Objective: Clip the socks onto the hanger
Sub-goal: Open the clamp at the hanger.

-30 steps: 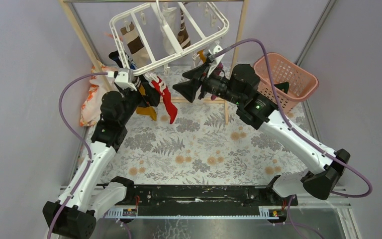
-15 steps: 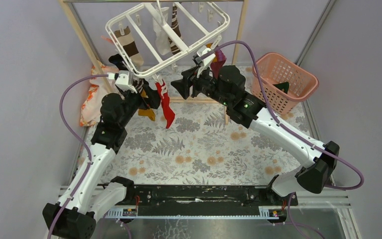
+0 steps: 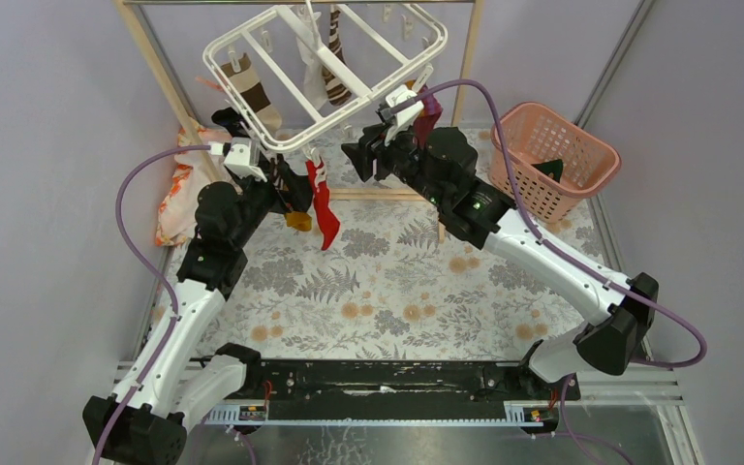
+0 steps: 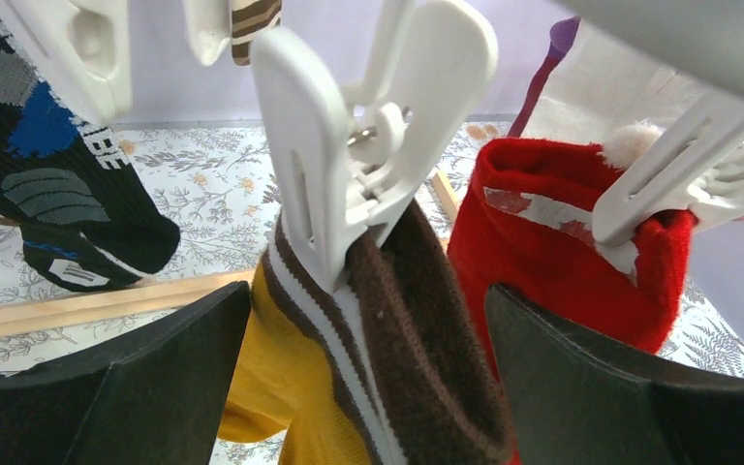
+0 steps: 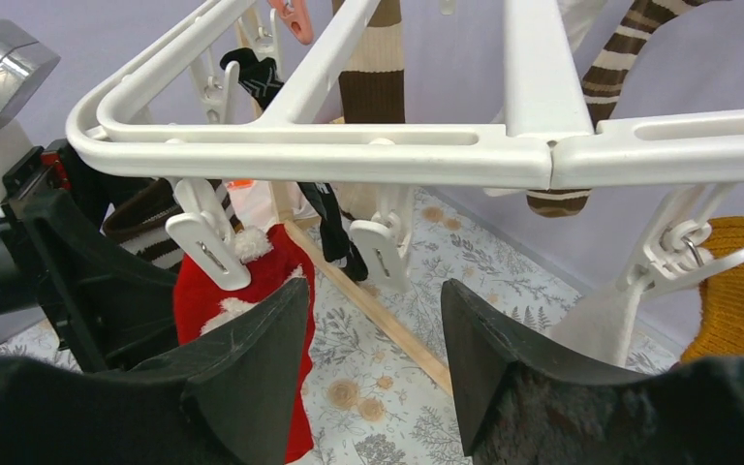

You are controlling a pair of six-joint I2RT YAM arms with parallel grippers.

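Floral tabletop (image 3: 387, 291) below: my left pincer (image 4: 365, 291) stands wide around the clipped brown-striped sock (image 4: 417, 368), and my right pincer (image 5: 373, 291) is parted and empty under the hanger (image 5: 349, 155). Next I'd fetch another sock.

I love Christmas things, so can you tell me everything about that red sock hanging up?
The red sock looks soft and fuzzy, with fluffy white trim at its open top. A white clip pinches that top edge, so the sock dangles toe-down from the near side of the hanger. The brown-striped yellow sock hangs close beside it on its own clip.
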